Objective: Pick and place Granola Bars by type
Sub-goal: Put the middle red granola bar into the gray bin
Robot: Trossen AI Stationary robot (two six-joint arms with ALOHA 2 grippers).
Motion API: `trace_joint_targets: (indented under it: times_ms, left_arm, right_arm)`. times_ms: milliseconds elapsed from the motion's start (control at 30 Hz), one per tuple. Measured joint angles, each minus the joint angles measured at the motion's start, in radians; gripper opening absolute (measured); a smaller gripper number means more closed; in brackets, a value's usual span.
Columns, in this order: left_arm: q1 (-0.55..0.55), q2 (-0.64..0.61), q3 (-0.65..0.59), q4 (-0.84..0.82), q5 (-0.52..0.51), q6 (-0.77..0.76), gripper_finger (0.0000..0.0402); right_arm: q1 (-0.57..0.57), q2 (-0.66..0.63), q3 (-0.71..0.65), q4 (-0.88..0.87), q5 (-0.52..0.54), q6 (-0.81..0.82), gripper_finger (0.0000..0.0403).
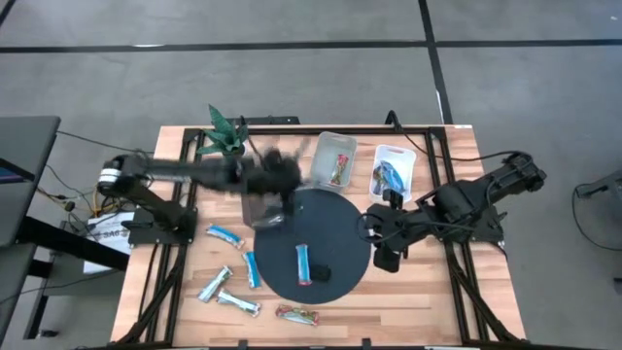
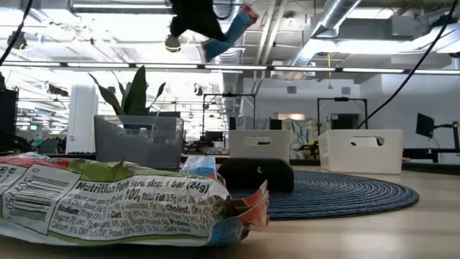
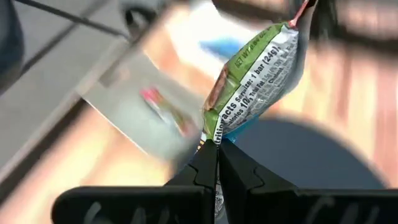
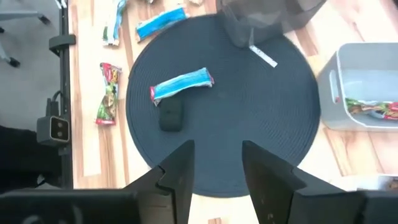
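My left gripper (image 3: 217,144) is shut on a blue granola bar (image 3: 255,74), high over the far-left rim of the round dark mat (image 1: 350,228). In the low view the gripper (image 2: 192,20) and the bar (image 2: 231,30) show at the top. My right gripper (image 4: 214,149) waits partly open at the mat's right edge (image 1: 387,255). A blue bar (image 1: 305,263) lies on the mat beside a small black block (image 1: 322,275). Several blue and silvery bars (image 1: 228,282) and one multicoloured bar (image 1: 297,315) lie flat on the wood at near left. My left gripper pinches the blue bar near its middle (image 3: 214,132) between its two fingers. The rest of the bar sticks out past the fingertips. It is lifted clear of the table and slants in the air.
A grey bin (image 1: 333,160) at the far edge holds a multicoloured bar; a white bin (image 1: 394,170) next to it holds blue bars. A translucent grey container (image 1: 262,209) with a white stick (image 4: 264,56) stands on the mat's left rim. A plant (image 1: 225,131) stands at far left.
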State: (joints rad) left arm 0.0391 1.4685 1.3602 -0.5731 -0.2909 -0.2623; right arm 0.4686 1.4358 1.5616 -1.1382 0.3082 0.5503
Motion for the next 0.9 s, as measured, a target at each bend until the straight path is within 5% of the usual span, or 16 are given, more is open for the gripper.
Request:
trace_joint_targets:
  times_ms: [167, 400, 900]
  left_arm:
    - [0.233, 0.024, 0.001, 0.164, 0.22, -0.014, 0.0]
    - [0.384, 0.168, 0.0, 0.303, 0.405, -0.121, 0.0]
    - [0.412, 0.302, 0.0, 0.337, 0.47, -0.054, 0.0017]
  right_arm:
    - [-0.011, -0.002, 0.0, 0.002, 0.012, 0.005, 0.0123]
    - [-0.052, -0.002, 0.0, 0.01, 0.012, 0.027, 0.0123]
    - [-0.151, -0.001, 0.0, 0.03, 0.009, 0.027, 0.0123]
